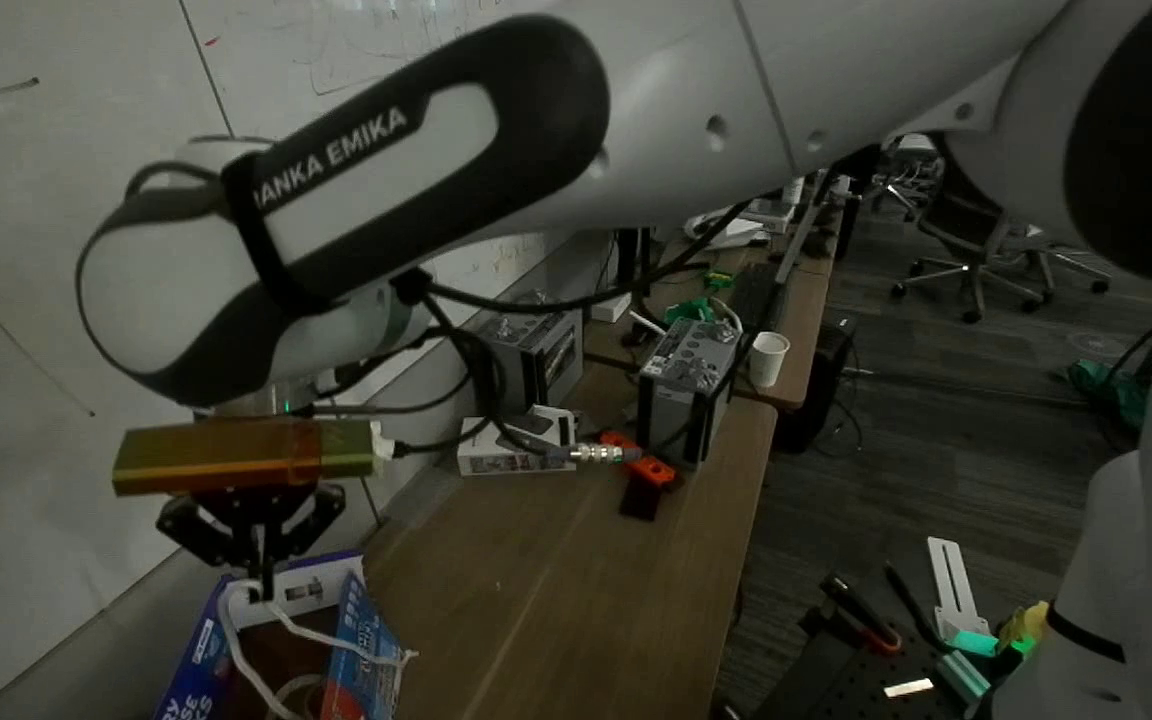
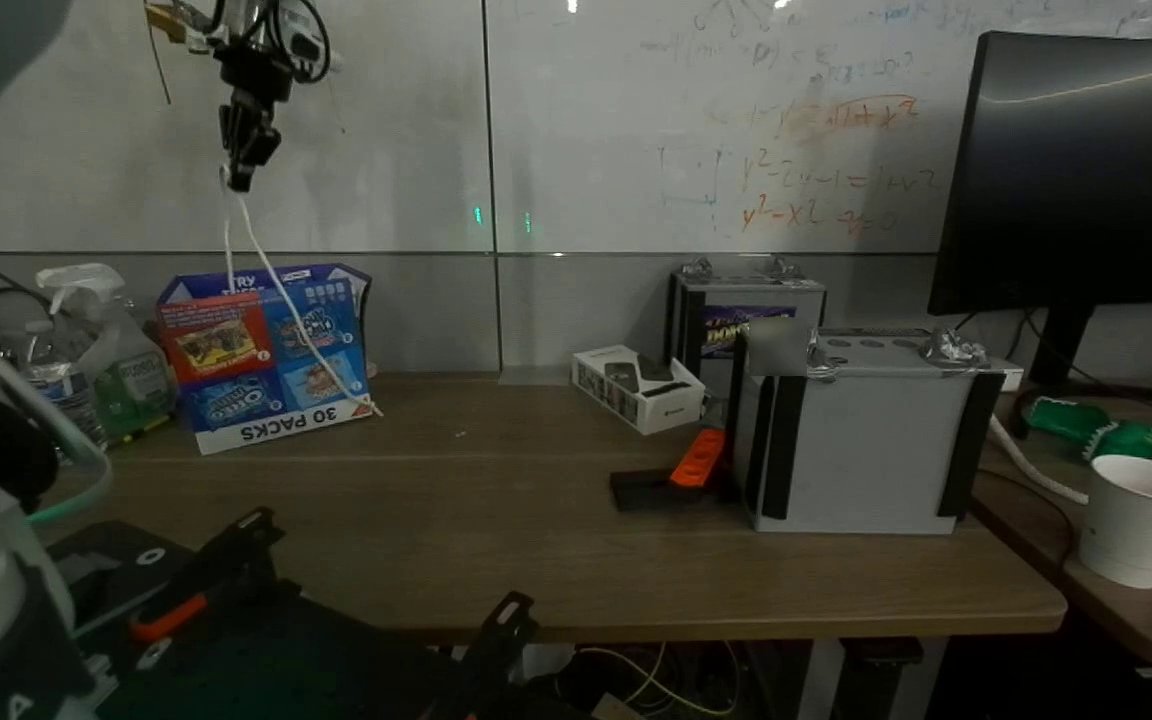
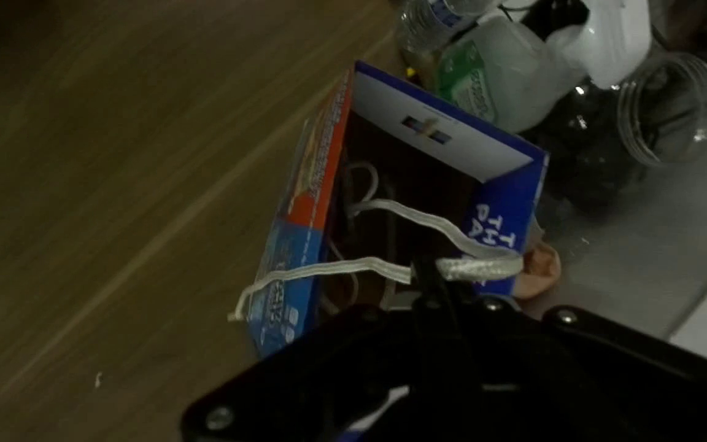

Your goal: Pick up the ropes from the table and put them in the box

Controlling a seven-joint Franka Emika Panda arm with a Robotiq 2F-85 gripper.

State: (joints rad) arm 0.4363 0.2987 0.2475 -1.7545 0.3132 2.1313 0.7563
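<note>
At hand: we find the black two-fingered claw (image 1: 262, 588) with its fingers together, clamped on a thin white cord (image 3: 439, 226). A short bend of cord sticks out beside the fingertips; from there two strands run down. One drops into the blue cardboard box with red-orange and white patches (image 2: 261, 378), directly under the claw and apart from it. The other crosses over a printed wall, its end hanging outside; whether it touches that wall, we cannot tell. More white loops lie inside the box; we cannot tell if they join the held length.

Box stands open side up on the long light brown wooden table (image 2: 496, 520). Below the claw and just beside the box: a translucent plastic spray bottle with green label (image 2: 139, 372).

Well apart from the claw, along the tabletop, we note a small white printed carton (image 2: 671, 408), an orange plastic piece (image 2: 698, 458) and a grey boxy device with black edges (image 2: 861, 440). Farthest from the claw: a white paper cup (image 2: 1136, 530) and a large black monitor (image 2: 1086, 180).
</note>
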